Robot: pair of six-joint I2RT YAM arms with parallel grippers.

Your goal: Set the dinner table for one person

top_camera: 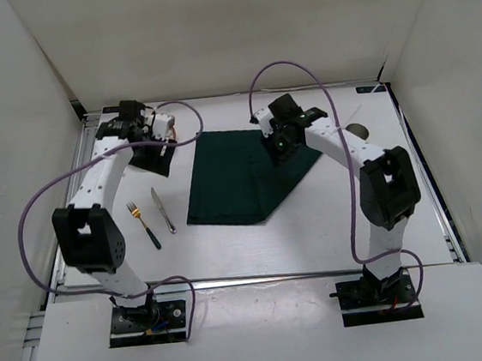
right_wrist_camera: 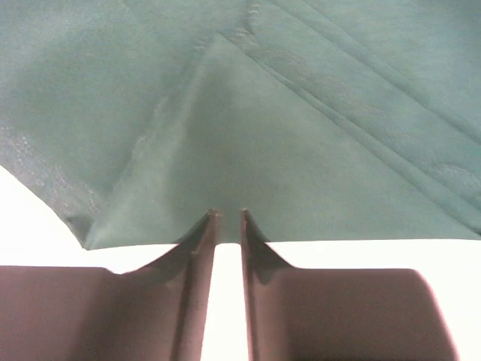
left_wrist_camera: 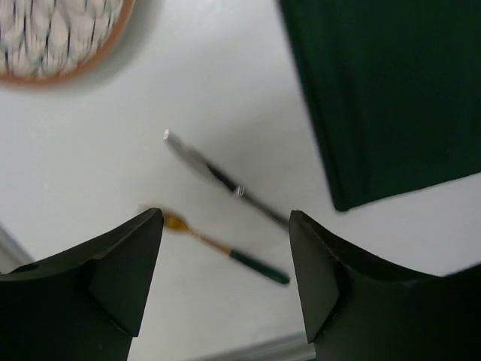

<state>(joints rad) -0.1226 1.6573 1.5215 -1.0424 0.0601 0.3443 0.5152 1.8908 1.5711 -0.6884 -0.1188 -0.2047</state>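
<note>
Mat-laying step: your right gripper (right_wrist_camera: 225, 214), nearly closed, hovers empty above a folded corner of the green cloth (top_camera: 232, 177), lying mid dinner table (top_camera: 257, 248). Left gripper (left_wrist_camera: 225, 218) hangs wide; next, pull that fold flat.

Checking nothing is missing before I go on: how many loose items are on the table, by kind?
fork: 1
knife: 1
green cloth: 1
patterned plate: 1
round item at the far right, half hidden: 1, kind unclear
Total: 5
</note>
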